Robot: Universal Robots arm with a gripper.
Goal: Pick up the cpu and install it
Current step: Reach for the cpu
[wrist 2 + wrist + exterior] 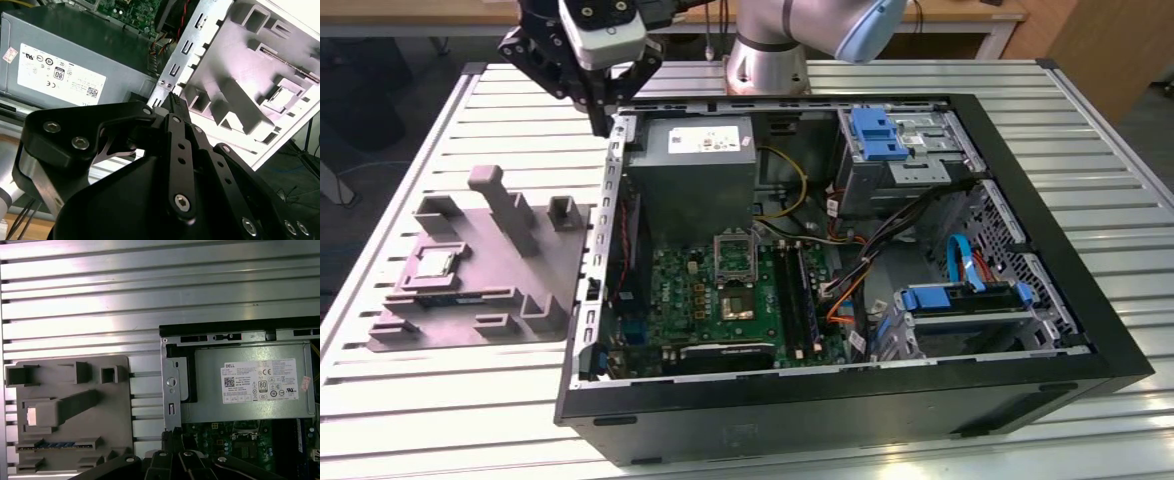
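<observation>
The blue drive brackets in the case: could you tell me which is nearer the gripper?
The blue bracket beside the power supply, closest to the gripper; the other blue bracket lies at the exterior view's lower right.

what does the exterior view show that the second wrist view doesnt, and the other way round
Exterior view's extras: blue drive caddies, the cpu socket on the motherboard. Second wrist view's extras: close-up black links and bolts of the gripper. Both share: that gripper, the power supply, and the grey tray with the cpu lying in it.
</observation>
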